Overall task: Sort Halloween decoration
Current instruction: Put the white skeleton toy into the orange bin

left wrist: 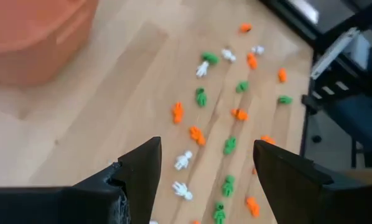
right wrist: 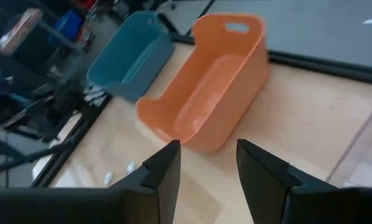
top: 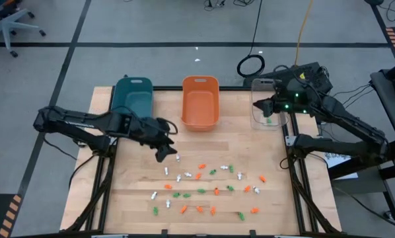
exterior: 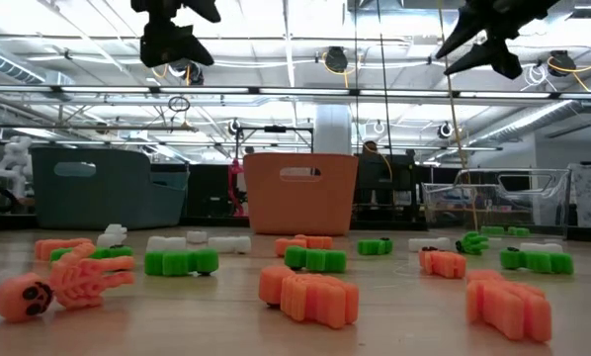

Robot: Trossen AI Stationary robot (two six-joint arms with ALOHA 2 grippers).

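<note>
Many tiny orange, white and green Halloween decoration figures (top: 204, 188) lie scattered flat on the near half of the wooden table (top: 138, 198); the low view shows them close up (exterior: 310, 297). My left gripper (top: 166, 155) hangs open above the figures' far left edge, close to a white one (top: 178, 158). In its wrist view its gripper (left wrist: 204, 149) has nothing between the fingers. My right gripper (top: 258, 106) is raised by the clear bin (top: 271, 109) at the far right. It stands open and empty (right wrist: 208, 149), pointing toward the orange bin (right wrist: 204, 93).
Three bins stand in a row along the far edge: teal (top: 133, 99), orange (top: 200, 102) and clear, with a green figure (top: 269, 121) inside the clear one. Bare wood lies between the bins and the figures. Both arms hang high in the low view (exterior: 177, 40) (exterior: 483, 44).
</note>
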